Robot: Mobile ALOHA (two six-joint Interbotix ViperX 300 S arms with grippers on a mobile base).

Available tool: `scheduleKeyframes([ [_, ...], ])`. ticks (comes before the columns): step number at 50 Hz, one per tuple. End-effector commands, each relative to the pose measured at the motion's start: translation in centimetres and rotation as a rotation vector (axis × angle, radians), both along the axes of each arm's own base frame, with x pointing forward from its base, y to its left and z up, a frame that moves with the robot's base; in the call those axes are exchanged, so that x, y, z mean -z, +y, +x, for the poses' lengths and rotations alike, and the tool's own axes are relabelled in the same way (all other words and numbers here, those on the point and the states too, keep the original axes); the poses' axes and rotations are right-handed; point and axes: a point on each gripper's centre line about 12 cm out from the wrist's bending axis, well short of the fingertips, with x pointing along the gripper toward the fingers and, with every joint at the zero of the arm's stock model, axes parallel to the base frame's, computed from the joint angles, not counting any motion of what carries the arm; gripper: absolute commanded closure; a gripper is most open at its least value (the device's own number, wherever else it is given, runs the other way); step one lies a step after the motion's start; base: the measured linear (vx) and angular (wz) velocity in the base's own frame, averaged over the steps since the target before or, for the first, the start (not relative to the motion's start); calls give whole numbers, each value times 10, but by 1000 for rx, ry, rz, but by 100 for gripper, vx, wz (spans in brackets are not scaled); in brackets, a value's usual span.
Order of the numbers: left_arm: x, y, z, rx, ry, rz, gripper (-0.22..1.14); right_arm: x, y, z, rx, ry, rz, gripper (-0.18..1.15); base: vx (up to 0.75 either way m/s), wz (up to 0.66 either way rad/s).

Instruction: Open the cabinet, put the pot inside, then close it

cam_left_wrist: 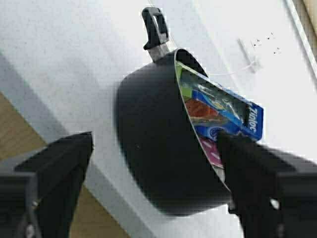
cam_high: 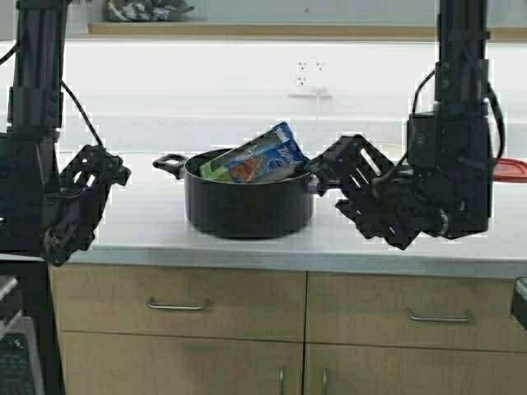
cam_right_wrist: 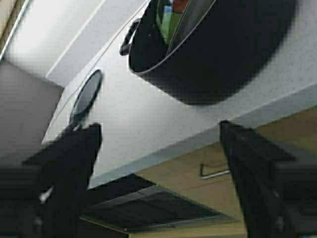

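The black pot (cam_high: 247, 206) stands on the white counter (cam_high: 247, 247) with a blue-green packet (cam_high: 259, 156) sticking out of it. Its left loop handle (cam_high: 169, 163) shows; the right one is hidden behind my right gripper (cam_high: 328, 188), which is open just beside the pot's right side. My left gripper (cam_high: 103, 174) is open too, hanging apart from the pot at the counter's left end. In the left wrist view the pot (cam_left_wrist: 148, 114) lies ahead of the open gripper (cam_left_wrist: 154, 144). The right wrist view shows the pot (cam_right_wrist: 223, 54) beyond its open gripper (cam_right_wrist: 159, 131). The cabinet is in view.
Tan base cabinets with drawer handles (cam_high: 177, 304) sit under the counter. A wall outlet (cam_high: 309, 74) with a cable is behind the pot. A red-lidded container (cam_high: 510, 170) sits far right. A dark flat round object (cam_right_wrist: 86, 96) lies on the counter left of the pot.
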Motion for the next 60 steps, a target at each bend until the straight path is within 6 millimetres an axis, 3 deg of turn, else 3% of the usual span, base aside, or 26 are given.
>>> scheduleKeyframes([
  [1,-5,-1,5,-2,-31,-11,-11,0,5,1,-19,-1,27,-4,17,5],
  [30,-5,-4,14,7,-45,-27,-11,20,-10,-4,-12,28,14,-4,18,4],
  [50,2,-13,36,10,-62,-49,-11,31,-38,-16,46,86,-32,-4,9,4],
  [60,16,-13,67,14,-38,-80,-11,40,-49,-4,99,69,-17,-4,2,-2],
])
